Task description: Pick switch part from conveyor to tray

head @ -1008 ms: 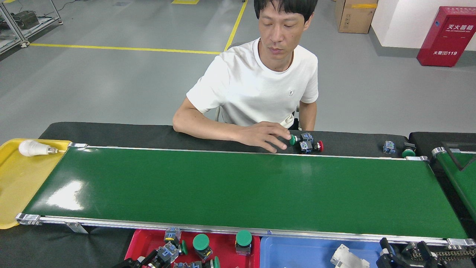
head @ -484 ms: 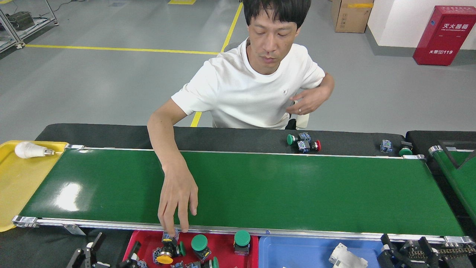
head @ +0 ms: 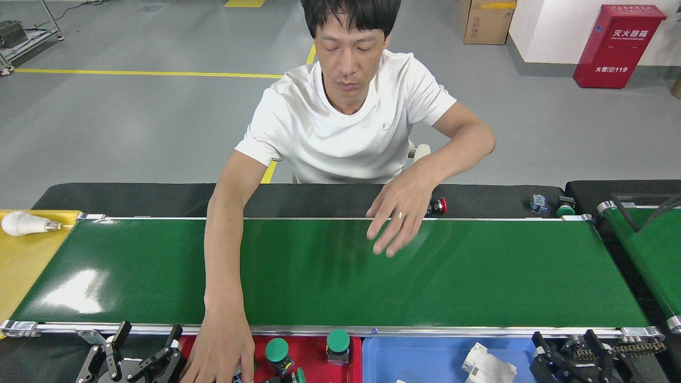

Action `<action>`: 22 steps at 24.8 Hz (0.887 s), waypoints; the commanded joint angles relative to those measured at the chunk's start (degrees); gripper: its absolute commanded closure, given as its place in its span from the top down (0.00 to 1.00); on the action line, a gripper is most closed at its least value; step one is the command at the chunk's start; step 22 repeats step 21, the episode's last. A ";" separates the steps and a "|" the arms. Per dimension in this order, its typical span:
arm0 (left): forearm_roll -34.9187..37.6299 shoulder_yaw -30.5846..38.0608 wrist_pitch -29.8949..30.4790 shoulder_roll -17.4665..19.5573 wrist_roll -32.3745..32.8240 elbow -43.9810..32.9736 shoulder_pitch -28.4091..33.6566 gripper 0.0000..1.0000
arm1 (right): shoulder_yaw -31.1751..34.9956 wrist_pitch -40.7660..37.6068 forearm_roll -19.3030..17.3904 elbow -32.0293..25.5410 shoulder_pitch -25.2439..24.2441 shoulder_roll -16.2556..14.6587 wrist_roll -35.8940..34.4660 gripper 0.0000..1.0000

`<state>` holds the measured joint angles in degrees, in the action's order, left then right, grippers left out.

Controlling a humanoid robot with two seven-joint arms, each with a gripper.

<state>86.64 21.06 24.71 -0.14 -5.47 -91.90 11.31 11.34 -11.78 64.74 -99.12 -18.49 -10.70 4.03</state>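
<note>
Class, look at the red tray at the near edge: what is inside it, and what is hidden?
In the red tray: three green-capped switch parts. A person's hand covers its left part, so whatever is beneath cannot be seen.

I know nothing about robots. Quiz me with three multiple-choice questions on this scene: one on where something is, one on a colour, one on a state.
1. Where is the light bulb?
A. On the conveyor
B. On the yellow tray
C. In the blue tray

2. What colour is the tray the person's hand reaches into?
A. Red
B. White
C. Green

3. What lies on the conveyor?
A. A row of switch parts
B. A box
C. No parts

Answers: 1 B, the bulb lies on the yellow tray at the left end. 2 A, the red tray holds green-capped switch parts. 3 C, the belt is bare.
</note>
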 commanded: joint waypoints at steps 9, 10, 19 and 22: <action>0.11 -13.59 -12.15 3.04 -0.51 -2.05 0.29 1.00 | 4.13 -0.26 -0.32 -1.51 0.56 0.77 -0.42 0.99; 0.11 -13.94 -12.06 3.04 -0.60 -2.58 0.55 1.00 | 5.10 -0.26 -0.32 -1.87 0.47 1.29 -0.42 0.99; 0.28 -13.50 -11.97 2.43 -0.69 -4.78 2.05 0.99 | 6.51 -0.43 -0.23 -2.22 0.20 2.35 -0.42 0.99; 0.28 -12.10 -11.97 2.69 -0.69 -5.22 3.10 1.00 | 6.51 -0.70 -0.23 -2.22 0.20 2.35 -0.42 0.99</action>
